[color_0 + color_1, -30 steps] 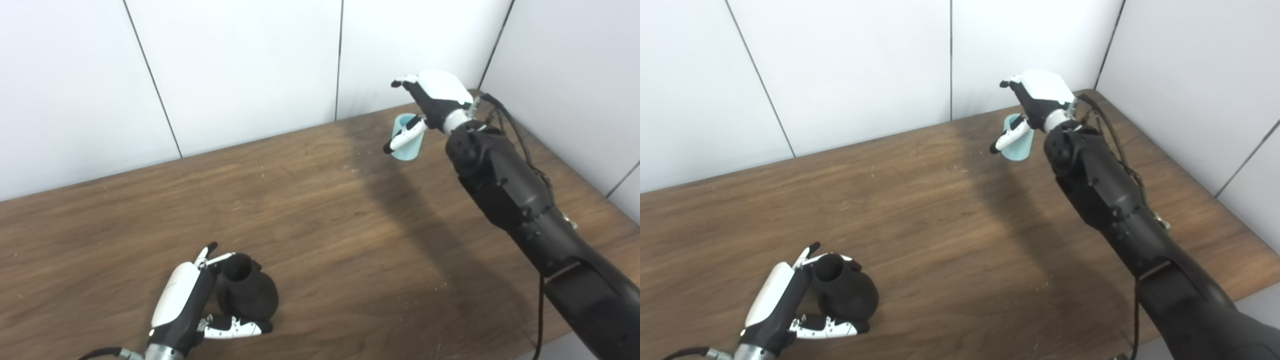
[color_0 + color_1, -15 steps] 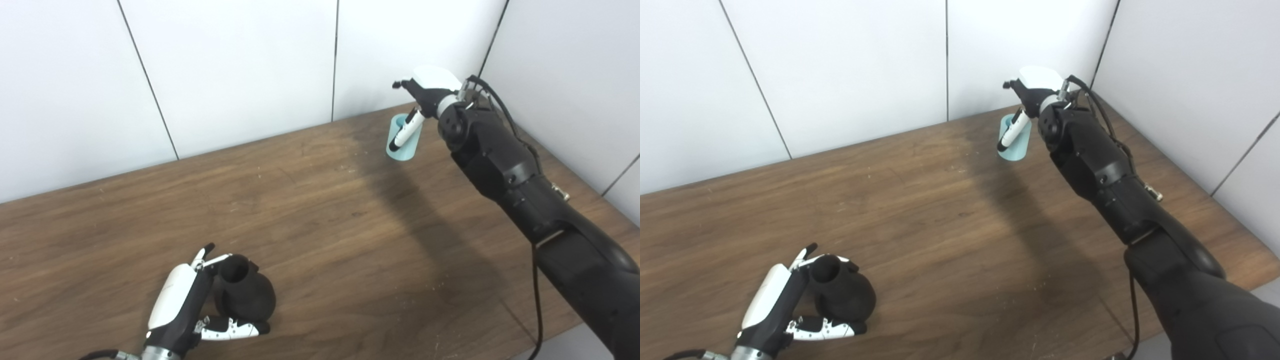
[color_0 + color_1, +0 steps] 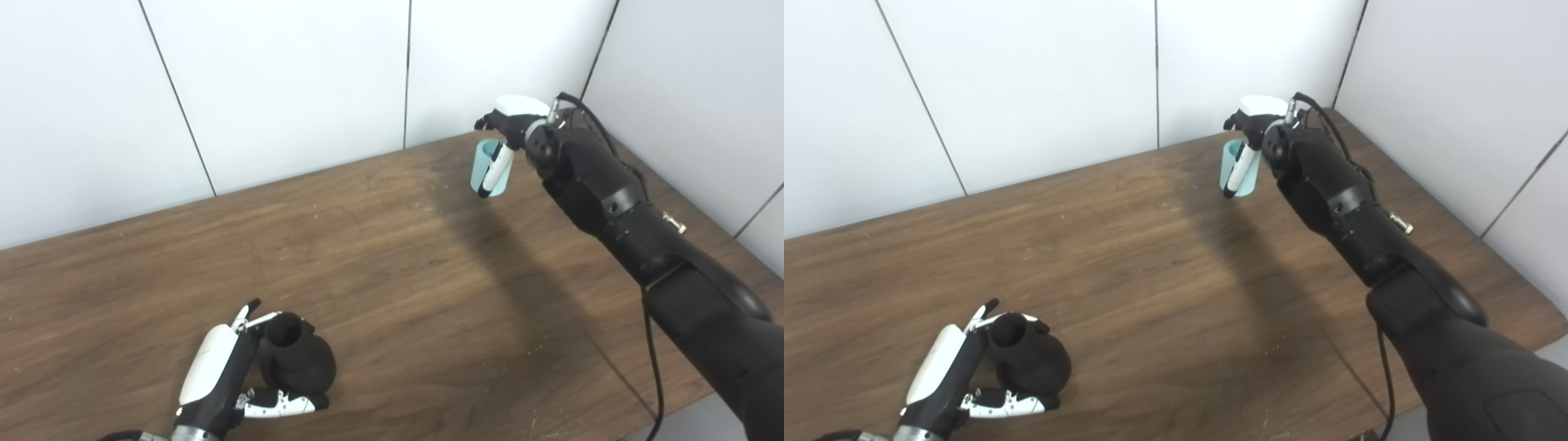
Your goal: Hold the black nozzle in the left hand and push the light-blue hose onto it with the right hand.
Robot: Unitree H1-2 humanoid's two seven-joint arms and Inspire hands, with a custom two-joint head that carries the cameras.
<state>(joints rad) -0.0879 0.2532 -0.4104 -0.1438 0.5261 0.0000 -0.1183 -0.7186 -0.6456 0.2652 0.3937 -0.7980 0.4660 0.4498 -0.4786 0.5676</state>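
The black nozzle stands on the wooden table near the front left, its open mouth facing up. My left hand is wrapped around it, fingers behind the neck and thumb along the base in front. The light-blue hose, a short tube, stands upright near the back edge of the table, right of centre. My right hand sits over its top, with the thumb lying down the tube's front and the fingers behind its rim.
White wall panels close off the back and the right side, right behind the hose. A black cable hangs along my right forearm. The table's front edge runs near the bottom right corner.
My right hand has dropped lower over the hose, and its thumb has swung in from a splayed pose to lie against the tube. The left hand and nozzle have stayed put.
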